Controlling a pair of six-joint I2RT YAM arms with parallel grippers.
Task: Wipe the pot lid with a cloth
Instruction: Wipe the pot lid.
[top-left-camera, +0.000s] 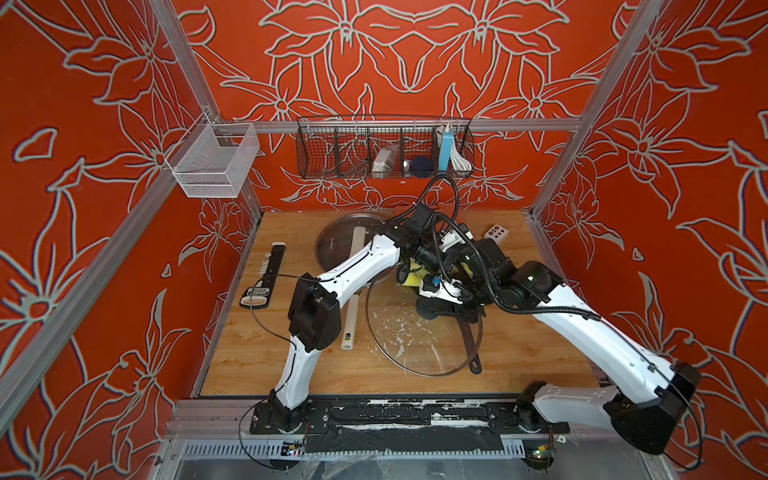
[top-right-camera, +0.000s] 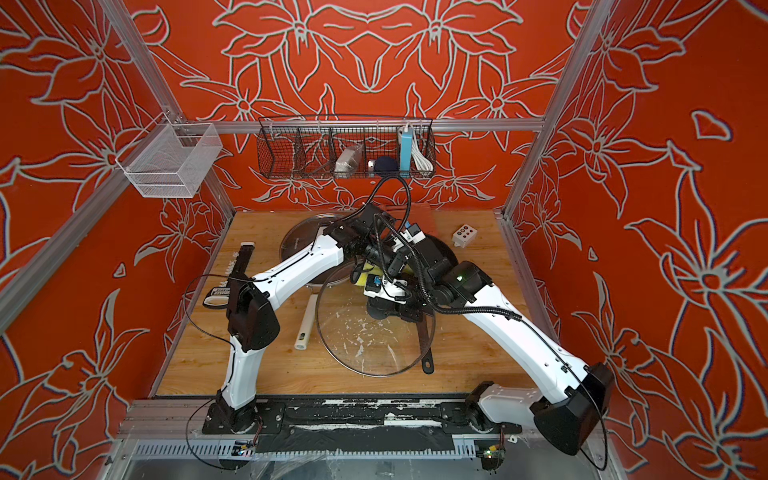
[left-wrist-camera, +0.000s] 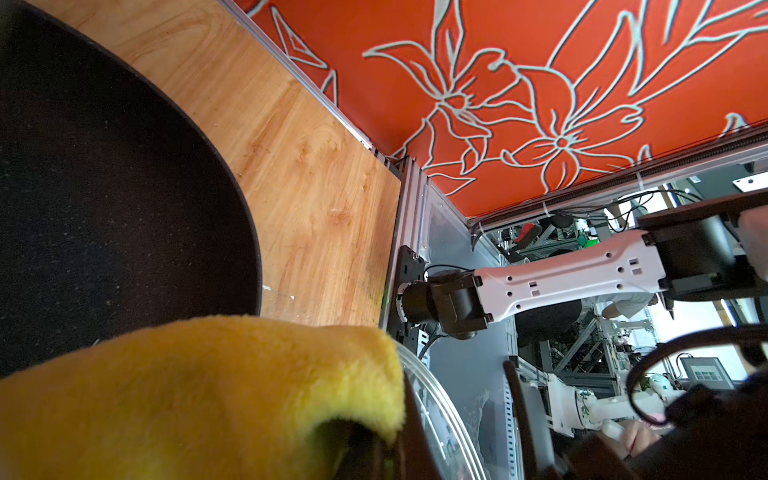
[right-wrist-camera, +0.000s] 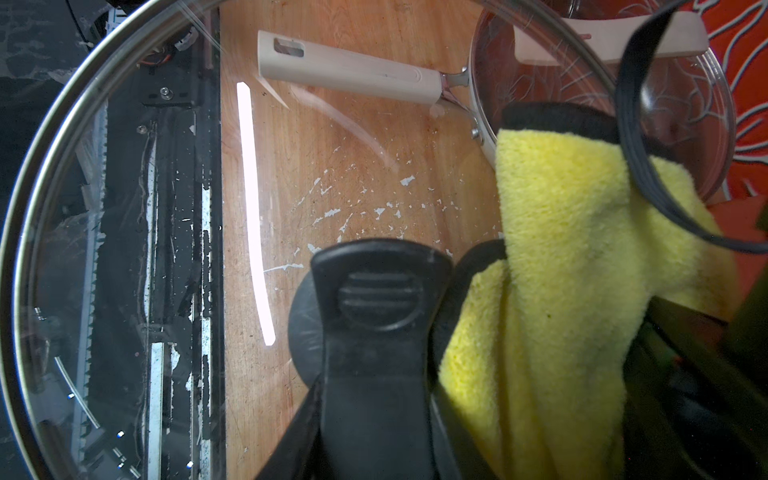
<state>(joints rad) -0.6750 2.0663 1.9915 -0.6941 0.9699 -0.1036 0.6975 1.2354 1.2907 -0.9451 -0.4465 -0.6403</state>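
Observation:
The pot lid (top-left-camera: 424, 332) is a wide glass disc with a metal rim, held tilted above the table in both top views (top-right-camera: 374, 338). My right gripper (right-wrist-camera: 374, 415) is shut on the lid's black handle (right-wrist-camera: 376, 307). White marks speckle the table behind the glass (right-wrist-camera: 332, 216). The fluffy yellow cloth (right-wrist-camera: 582, 257) is bunched against the lid's far side beside the handle. My left gripper (left-wrist-camera: 365, 449) is shut on the cloth (left-wrist-camera: 208, 395), which covers its jaws. In a top view only a patch of the cloth (top-left-camera: 411, 279) shows between the two wrists.
A pan with a cream handle (top-left-camera: 351, 320) and its own glass lid (top-left-camera: 345, 243) sits at the back left. A dark pan (left-wrist-camera: 104, 208) lies under the right arm, its handle (top-left-camera: 471, 349) pointing forward. A black tool (top-left-camera: 266, 274) and a white button box (top-left-camera: 496, 235) lie nearby.

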